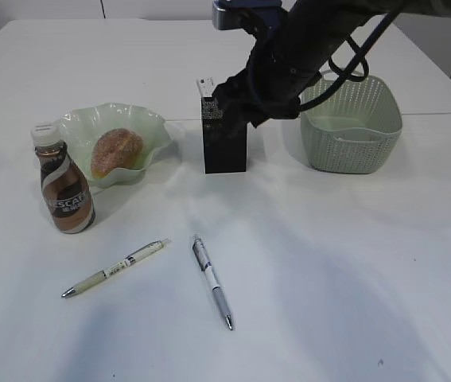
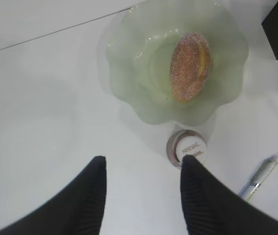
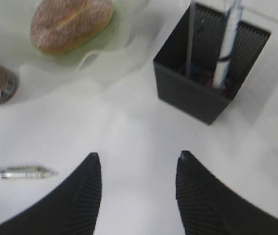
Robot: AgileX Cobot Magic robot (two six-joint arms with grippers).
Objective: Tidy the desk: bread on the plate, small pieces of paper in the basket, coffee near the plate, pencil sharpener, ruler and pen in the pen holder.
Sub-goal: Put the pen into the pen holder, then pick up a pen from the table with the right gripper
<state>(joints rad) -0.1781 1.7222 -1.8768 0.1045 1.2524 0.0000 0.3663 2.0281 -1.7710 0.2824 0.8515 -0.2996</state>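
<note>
Our right gripper [image 3: 138,155], two black ribbed fingers spread apart with nothing between them, hangs over the bare white tabletop of the desk [image 1: 352,263], just in front of the square black metal-mesh pen holder [image 3: 208,81]. Inside that holder we see a clear plastic ruler [image 3: 191,34] standing upright beside a white pen [image 3: 228,41]; something small and dark red lies at the bottom, but the view is too blurred for us to name it.

Our left gripper [image 2: 143,164] is likewise spread and empty, poised above the desk with its right-hand fingertip overlapping the white cap of the brown Nescafe coffee bottle [image 2: 188,148]; we cannot tell whether they touch. The bottle stands upright just beside the pale green translucent plate with the ruffled rim [image 1: 78,127], and the oval golden-brown sugar-dusted bread [image 1: 116,151] lies inside that plate.

To the right of the holder sits the sage-green woven-look plastic basket [image 1: 352,147], partly hidden by the right arm. Near the front of the desk two pens lie apart: a pale yellowish pen [image 1: 114,268] on the left and a white-and-silver pen [image 1: 211,280] on the right
</note>
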